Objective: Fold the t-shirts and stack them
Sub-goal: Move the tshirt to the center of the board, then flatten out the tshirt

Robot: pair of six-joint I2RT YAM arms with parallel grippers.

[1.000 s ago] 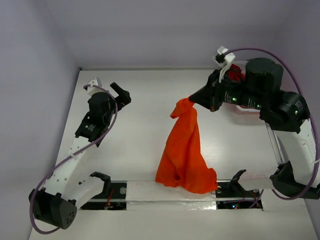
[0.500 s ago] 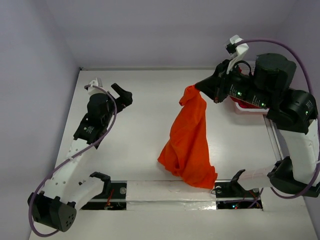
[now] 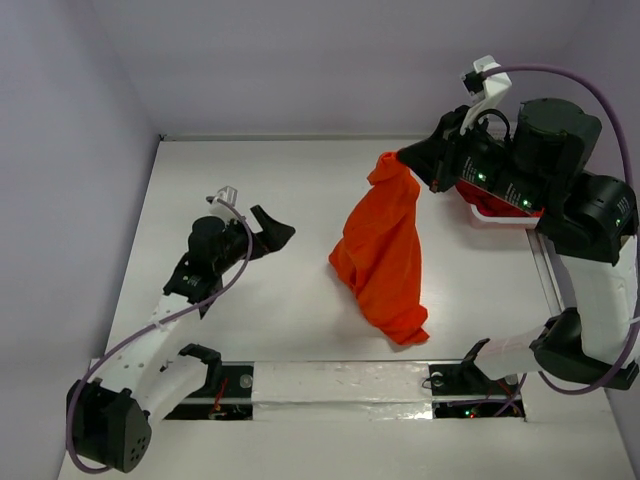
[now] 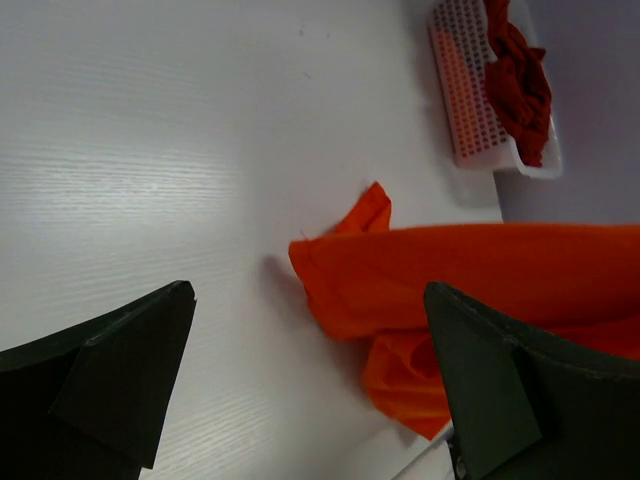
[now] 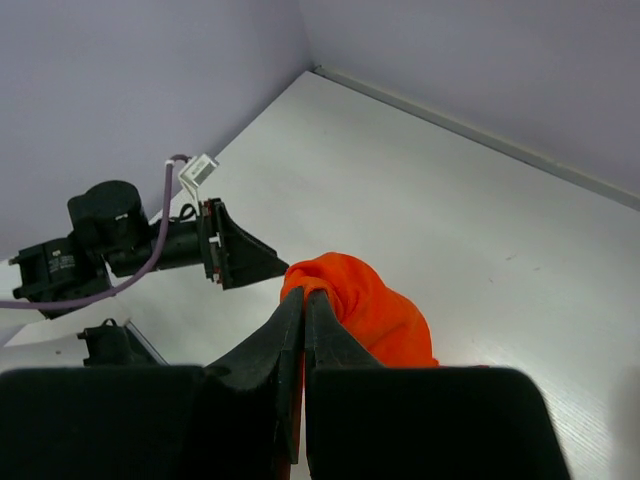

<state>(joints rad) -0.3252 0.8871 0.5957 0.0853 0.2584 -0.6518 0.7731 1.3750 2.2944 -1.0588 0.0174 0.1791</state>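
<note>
A bright orange t-shirt (image 3: 385, 250) hangs bunched from my right gripper (image 3: 403, 163), which is shut on its top end above the middle of the table. In the right wrist view the fingertips (image 5: 303, 295) pinch the orange cloth (image 5: 375, 315). The shirt's lower end trails down to the table (image 3: 280, 320). My left gripper (image 3: 275, 235) stands open to the left of the shirt, pointing at it with nothing between its fingers. In the left wrist view the orange shirt (image 4: 450, 280) lies just beyond the open gripper (image 4: 308, 290). A dark red t-shirt (image 4: 515, 70) lies in the basket.
The white lattice basket (image 4: 465, 100) stands at the table's right side, mostly hidden under my right arm (image 3: 530, 170) in the top view. A white rail (image 3: 340, 380) runs along the near edge between the arm bases.
My right gripper has risen and moved right and back, drawing the orange t-shirt away from the near edge. My left arm has swung right, towards the shirt.
</note>
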